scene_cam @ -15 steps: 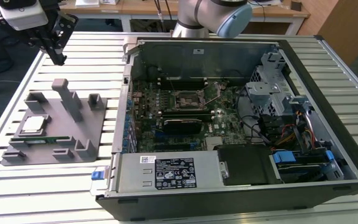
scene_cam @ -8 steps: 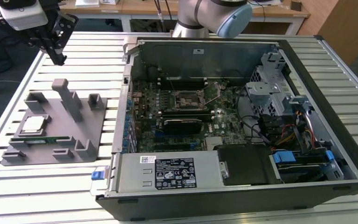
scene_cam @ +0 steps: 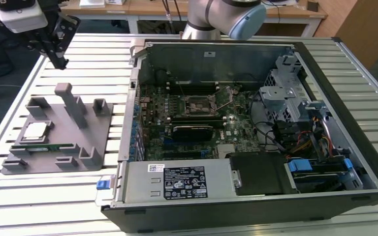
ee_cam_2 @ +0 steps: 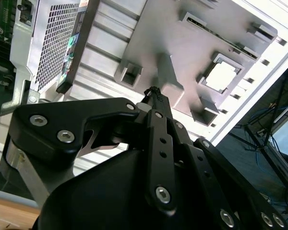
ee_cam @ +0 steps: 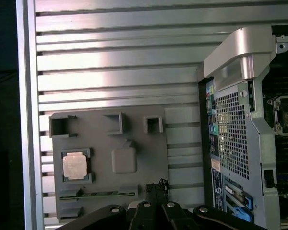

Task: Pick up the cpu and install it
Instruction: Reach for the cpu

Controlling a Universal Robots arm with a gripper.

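The cpu (scene_cam: 35,132) is a small silver square lying flat in a recess of the grey holder plate (scene_cam: 64,164), on the exterior view's left. It also shows in both wrist views (ee_cam: 76,166) (ee_cam_2: 222,76). My gripper (scene_cam: 59,63) hangs well above the table beyond the far end of the holder plate, away from the cpu. Its black fingertips (ee_cam: 157,185) are pressed together, shut on nothing. The socket (scene_cam: 199,103) with its metal lever sits mid-motherboard inside the open computer case (scene_cam: 320,59).
A green memory stick (scene_cam: 41,147) lies in a slot of the holder plate just in front of the cpu. Grey posts (scene_cam: 67,101) rise from the plate. The slatted metal table (scene_cam: 18,206) ends close to the plate on the exterior view's left.
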